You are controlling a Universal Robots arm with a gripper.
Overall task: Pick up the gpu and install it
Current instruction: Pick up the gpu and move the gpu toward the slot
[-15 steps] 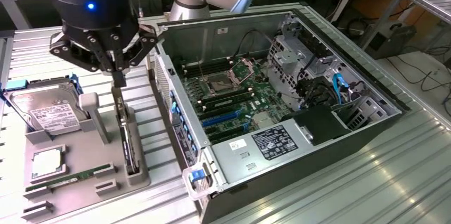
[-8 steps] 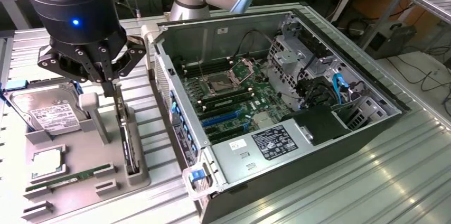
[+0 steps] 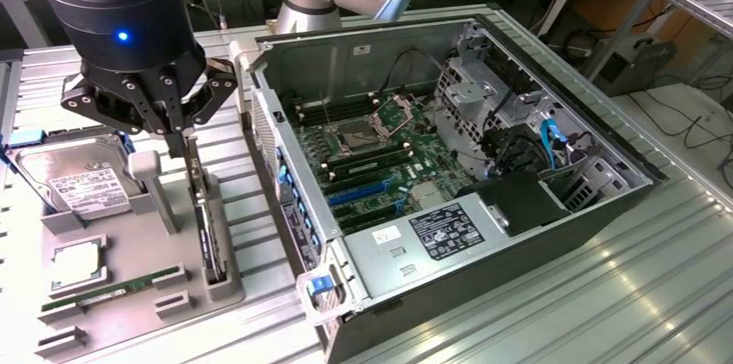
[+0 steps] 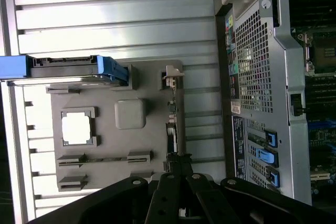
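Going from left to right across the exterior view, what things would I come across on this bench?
Hard drive → gpu standing on edge in the gray holder → motherboard inside the open computer case → blue cable.

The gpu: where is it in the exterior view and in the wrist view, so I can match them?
Exterior view: the gpu stands on edge in the grey tray, at its side nearest the computer case.
Wrist view: the gpu runs edge-on along the tray's side facing the case.
Shared landmark: the square silver chip in the tray.
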